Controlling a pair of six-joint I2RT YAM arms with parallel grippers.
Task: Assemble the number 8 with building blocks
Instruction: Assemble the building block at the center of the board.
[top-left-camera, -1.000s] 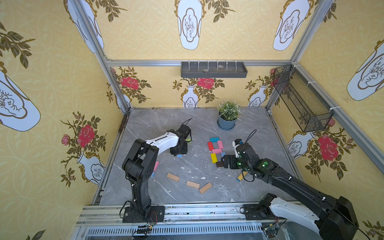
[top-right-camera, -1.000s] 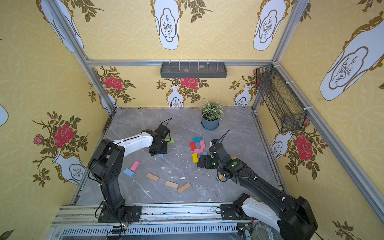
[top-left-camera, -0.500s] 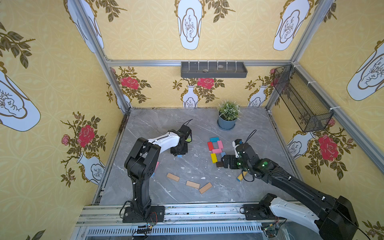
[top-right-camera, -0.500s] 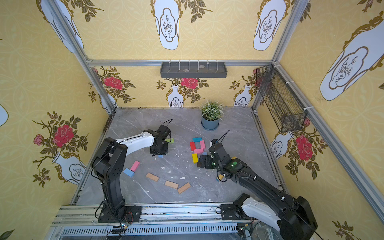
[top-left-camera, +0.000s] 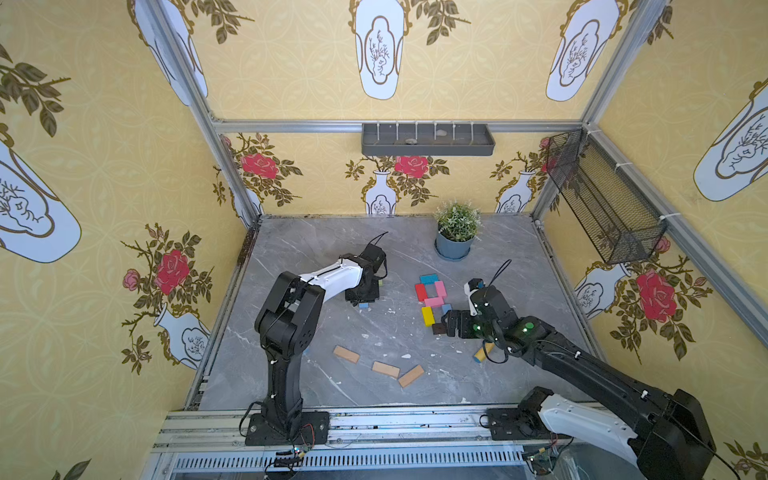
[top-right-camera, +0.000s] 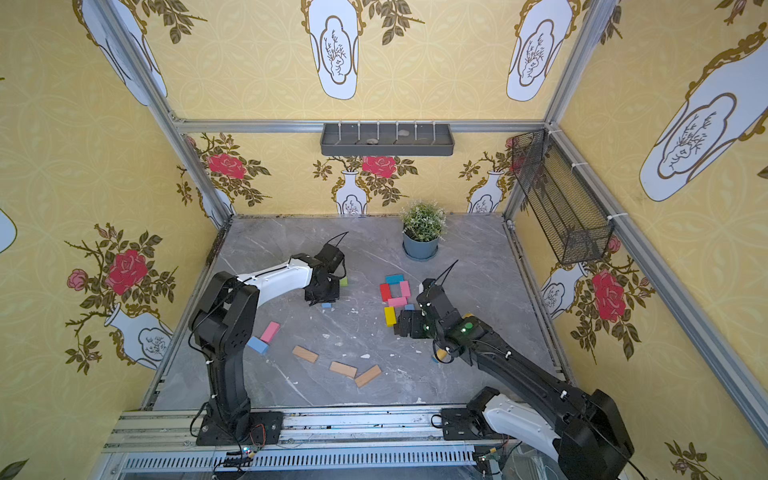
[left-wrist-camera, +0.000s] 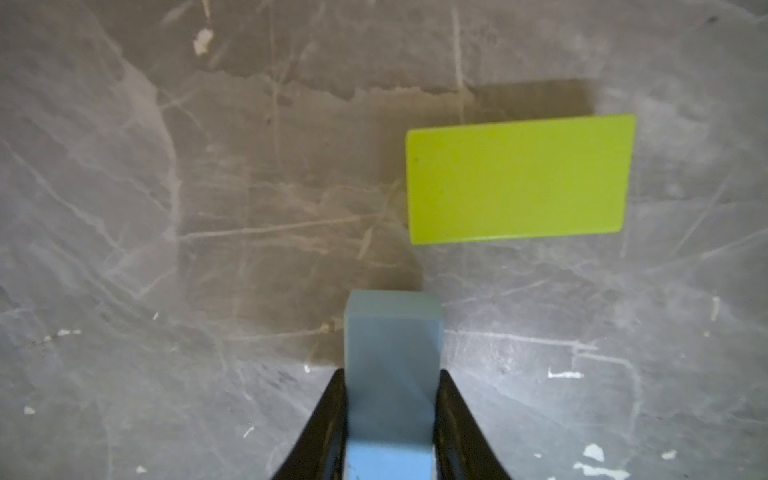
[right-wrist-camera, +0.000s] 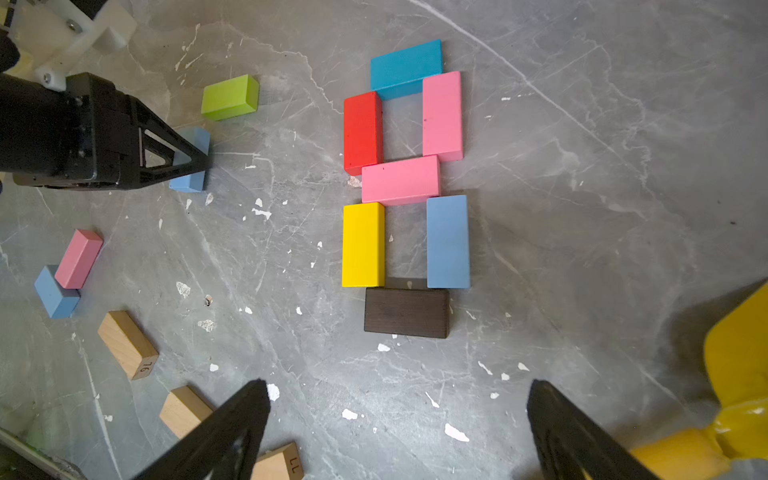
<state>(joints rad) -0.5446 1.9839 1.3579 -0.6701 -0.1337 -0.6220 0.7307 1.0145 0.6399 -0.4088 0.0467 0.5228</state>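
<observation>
A grey marbled worktop (top-left-camera: 316, 257) is shown from above, walled in by yellow floral wallpaper. The left claw (left-wrist-camera: 390, 374) is pressed onto both sides of a light blue block (left-wrist-camera: 392, 332), which is pinched between its black fingers (left-wrist-camera: 332, 415), low over the worktop (whether the block touches the surface cannot be told). A lime green block (left-wrist-camera: 519, 178) is laid flat near it, not touching.

Toward the right arm's side, the number 8 (right-wrist-camera: 401, 180) is laid flat on the worktop, complete in seven blocks. A teal block (right-wrist-camera: 406, 66) forms the top, a red block (right-wrist-camera: 362, 132) and a pink side block (right-wrist-camera: 442, 116) the upper sides, and a pink middle block (right-wrist-camera: 400, 179) the bar. A yellow block (right-wrist-camera: 363, 245) and a light blue side block (right-wrist-camera: 448, 242) form the lower sides, and a dark brown block (right-wrist-camera: 406, 312) the foot. The right claw (right-wrist-camera: 399, 415) is held near the dark brown end, fingers spread wide, with nothing between them. A yellow toy tool (right-wrist-camera: 735, 374) lies beside it.

Near the left arm's base, a spare pink block (top-right-camera: 270, 331) and a spare light blue block (top-right-camera: 257, 345) are laid touching. Three tan wooden blocks (top-left-camera: 385, 369) are scattered in a loose row toward the front edge.
</observation>
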